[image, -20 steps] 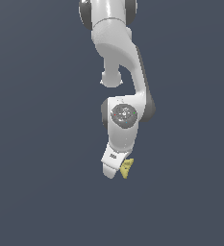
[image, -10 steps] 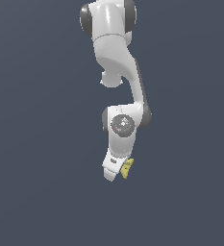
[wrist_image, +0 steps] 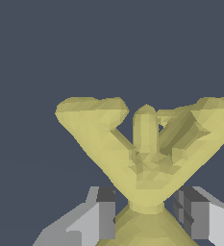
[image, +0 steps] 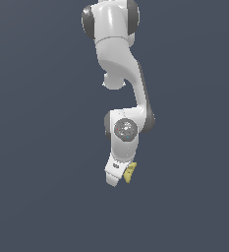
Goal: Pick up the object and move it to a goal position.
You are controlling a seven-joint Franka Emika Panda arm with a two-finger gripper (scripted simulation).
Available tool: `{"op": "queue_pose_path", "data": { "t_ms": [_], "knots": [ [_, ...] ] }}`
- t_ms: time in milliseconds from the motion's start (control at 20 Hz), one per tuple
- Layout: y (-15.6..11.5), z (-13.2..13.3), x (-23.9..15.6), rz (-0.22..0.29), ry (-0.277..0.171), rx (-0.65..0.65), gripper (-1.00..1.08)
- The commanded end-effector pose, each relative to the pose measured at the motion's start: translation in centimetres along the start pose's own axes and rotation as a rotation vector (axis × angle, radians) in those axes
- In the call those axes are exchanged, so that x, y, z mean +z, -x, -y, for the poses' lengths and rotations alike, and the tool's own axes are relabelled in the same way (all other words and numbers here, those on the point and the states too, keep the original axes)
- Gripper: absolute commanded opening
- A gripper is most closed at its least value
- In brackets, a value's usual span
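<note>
My fingers (wrist_image: pixel 104 216) sit either side of the object's (wrist_image: pixel 144 158) narrow waist, pads not yet touching it as far as I can judge, ready to grip there because the flared lobes can't slip through. The wrist view shows a gap on each side; the exterior view shows only the object (image: pixel 130 173) peeking beside my gripper (image: pixel 117 173), no bench visible.

The small yellow bow-tie object (wrist_image: pixel 144 158) sits between the two fingers (wrist_image: pixel 101 214) of the white arm's gripper (wrist_image: pixel 147 216), its narrow middle level with them. In the exterior view it (image: pixel 130 172) lies at the gripper's (image: pixel 120 178) right side, below the arm's wrist joint (image: pixel 126 129).
</note>
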State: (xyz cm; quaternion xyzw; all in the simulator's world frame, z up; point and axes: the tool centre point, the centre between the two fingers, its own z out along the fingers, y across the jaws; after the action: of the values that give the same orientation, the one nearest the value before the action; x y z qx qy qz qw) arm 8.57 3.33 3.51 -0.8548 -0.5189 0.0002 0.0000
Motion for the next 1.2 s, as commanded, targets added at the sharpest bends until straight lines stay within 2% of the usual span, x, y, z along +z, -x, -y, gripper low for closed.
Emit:
{"op": "queue_pose_path", "data": {
  "t_ms": [0, 350, 600, 850, 1150],
  "knots": [
    [0.0, 0.0, 0.0, 0.0, 0.0, 0.0, -1.0],
    [0.0, 0.0, -0.3, 0.0, 0.0, 0.0, -1.0],
    [-0.3, 0.3, -2.1, 0.0, 0.0, 0.0, -1.0],
    [-0.9, 0.8, -5.6, 0.0, 0.0, 0.0, -1.0],
    [-2.0, 1.7, -11.9, 0.001, 0.001, -0.001, -1.0]
  ]
}}
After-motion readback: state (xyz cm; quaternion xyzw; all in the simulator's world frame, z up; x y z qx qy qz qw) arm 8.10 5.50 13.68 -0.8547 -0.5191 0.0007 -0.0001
